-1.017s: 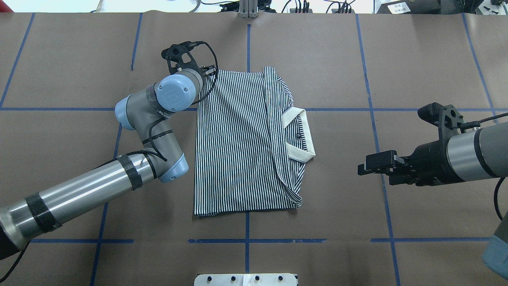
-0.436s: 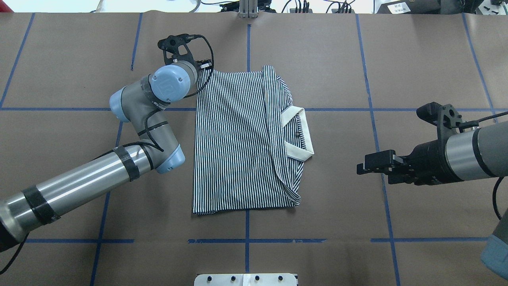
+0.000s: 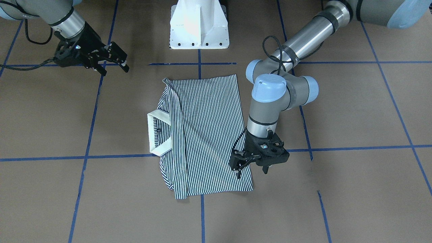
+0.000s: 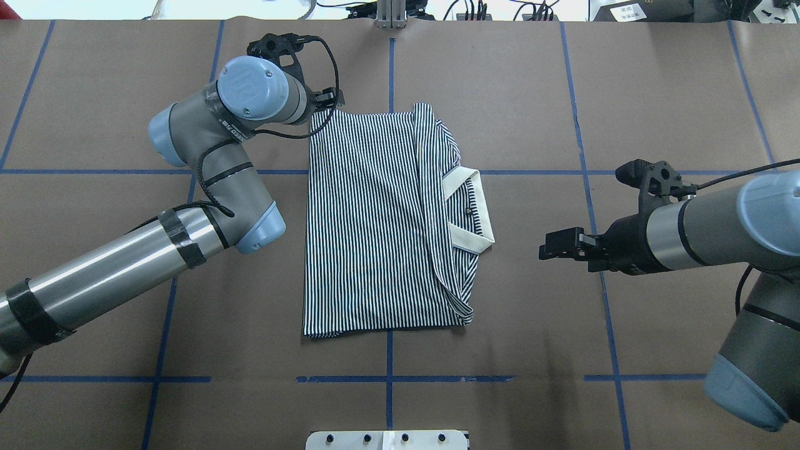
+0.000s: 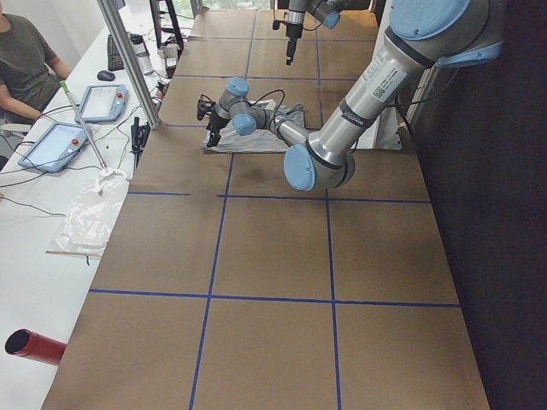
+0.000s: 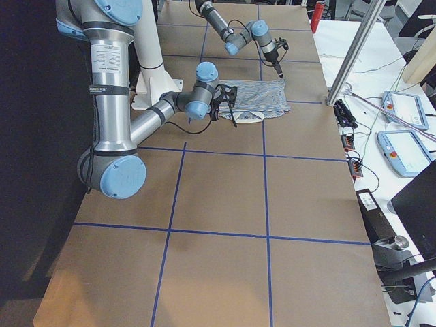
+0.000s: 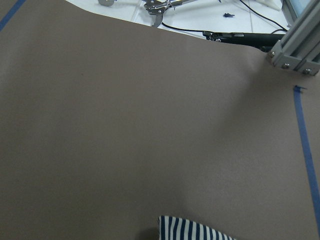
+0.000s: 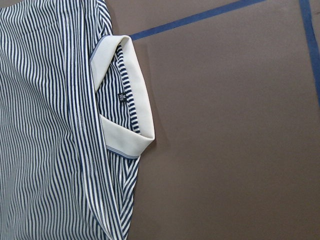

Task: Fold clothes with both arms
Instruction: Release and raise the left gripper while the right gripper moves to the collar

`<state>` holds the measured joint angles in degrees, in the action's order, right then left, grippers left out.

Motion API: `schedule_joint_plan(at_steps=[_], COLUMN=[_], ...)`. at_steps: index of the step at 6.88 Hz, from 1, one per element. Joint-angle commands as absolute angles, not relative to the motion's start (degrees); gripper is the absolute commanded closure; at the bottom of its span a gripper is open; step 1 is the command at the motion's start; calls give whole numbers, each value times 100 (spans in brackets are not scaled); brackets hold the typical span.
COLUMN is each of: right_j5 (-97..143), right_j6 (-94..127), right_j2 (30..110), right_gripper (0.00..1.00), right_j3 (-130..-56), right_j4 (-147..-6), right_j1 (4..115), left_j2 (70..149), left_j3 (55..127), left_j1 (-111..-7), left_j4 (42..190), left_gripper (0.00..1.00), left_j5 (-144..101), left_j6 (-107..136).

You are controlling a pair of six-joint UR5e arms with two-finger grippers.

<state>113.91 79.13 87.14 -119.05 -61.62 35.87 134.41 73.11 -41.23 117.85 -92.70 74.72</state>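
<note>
The striped polo shirt (image 4: 369, 219) lies folded flat at the table's middle, with its cream collar (image 4: 478, 209) on the right side. It also shows in the front view (image 3: 206, 135) and the right wrist view (image 8: 50, 125). My left gripper (image 3: 251, 172) hangs just above the shirt's far left corner, jaws apart and empty. In the overhead view my left gripper (image 4: 325, 100) is mostly hidden under its wrist. The left wrist view shows only that shirt corner (image 7: 192, 231). My right gripper (image 4: 544, 247) is open and empty, hovering right of the collar.
Brown paper with blue tape lines (image 4: 387, 379) covers the table. The white pedestal base (image 3: 199, 27) stands at the near edge. An aluminium post (image 4: 390, 12) stands at the far edge. Tablets (image 5: 60, 141) and a person (image 5: 26, 60) are beyond the far side.
My left arm has risen and let go of the shirt's corner. My right gripper has moved left toward the collar. The shirt has barely shifted.
</note>
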Motion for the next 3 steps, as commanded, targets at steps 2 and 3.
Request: schedule_joint_plan(at_steps=[2,3], right_j5=[10865,10855], right_j6=[6693,6480], right_j2=[6838,6229], right_gripper=[0,0], right_j3=[-11087,-10631], right_j4=[-8368,-8654], right_j1=[3297,3157], left_j2=[12493,12202], left_j3=[9293,9864], left_j1=[-4131,-4122], left_j4=[10804,10489], left_gripper=[0,0], left_j5=[-9896,-9975], left_j6=[7462,7453])
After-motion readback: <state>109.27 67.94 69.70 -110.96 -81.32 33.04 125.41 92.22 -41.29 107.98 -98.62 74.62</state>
